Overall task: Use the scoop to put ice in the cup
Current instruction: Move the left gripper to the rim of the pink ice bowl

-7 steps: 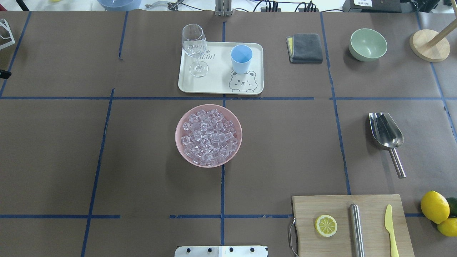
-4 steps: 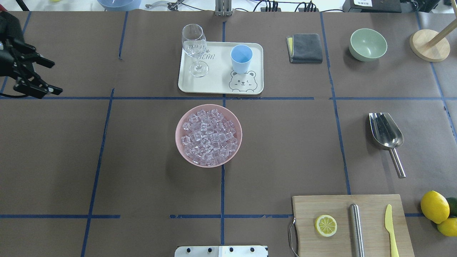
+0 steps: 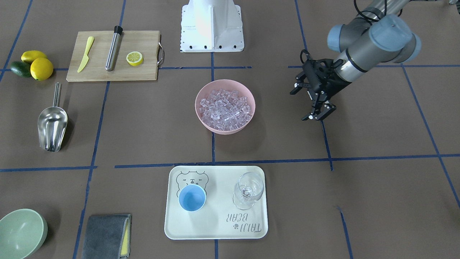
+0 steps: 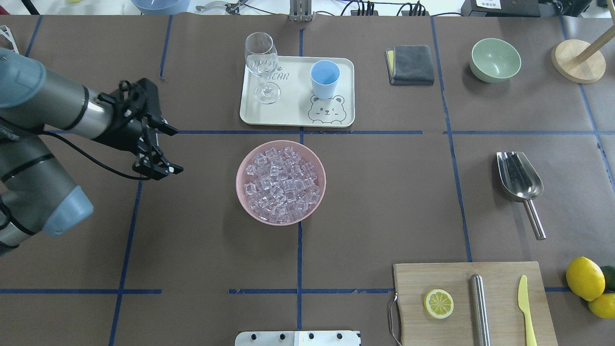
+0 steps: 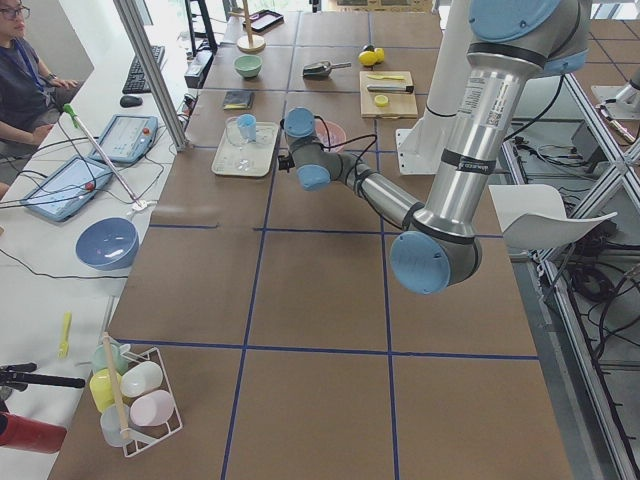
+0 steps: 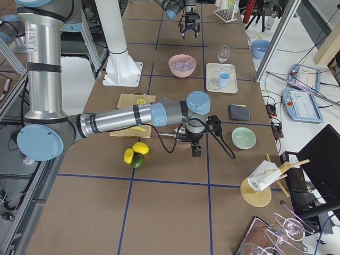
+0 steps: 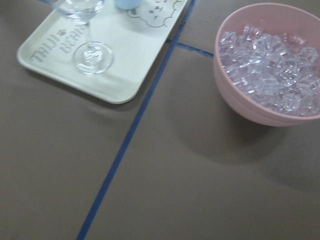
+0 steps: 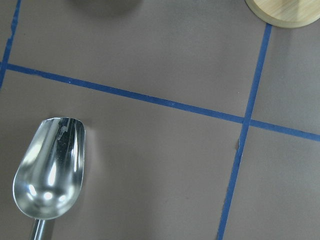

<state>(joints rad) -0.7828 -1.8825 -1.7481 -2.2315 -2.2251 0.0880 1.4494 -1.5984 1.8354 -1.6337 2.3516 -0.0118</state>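
The ice (image 4: 280, 185) fills a pink bowl (image 4: 245, 158) at the table's middle; it also shows in the front view (image 3: 224, 108) and the left wrist view (image 7: 270, 75). The light-blue cup (image 4: 325, 78) stands upright on a white tray (image 4: 293, 115). The steel scoop (image 4: 520, 178) lies on the table at the right, alone, and shows in the right wrist view (image 8: 50, 170). My left gripper (image 4: 177, 150) is open and empty, left of the bowl. My right gripper (image 6: 197, 146) shows only in the exterior right view, near the scoop; it is open.
A wine glass (image 4: 262, 62) shares the tray. A grey cloth (image 4: 412, 65), a green bowl (image 4: 496, 60) and a wooden stand (image 4: 578, 60) sit at the back right. A cutting board (image 4: 499, 293) with a lemon slice, steel cylinder and yellow knife lies front right, beside lemons (image 4: 585, 278).
My left arm has come in from the left edge of the overhead view and moved right, toward the pink bowl. Nothing on the table has moved.
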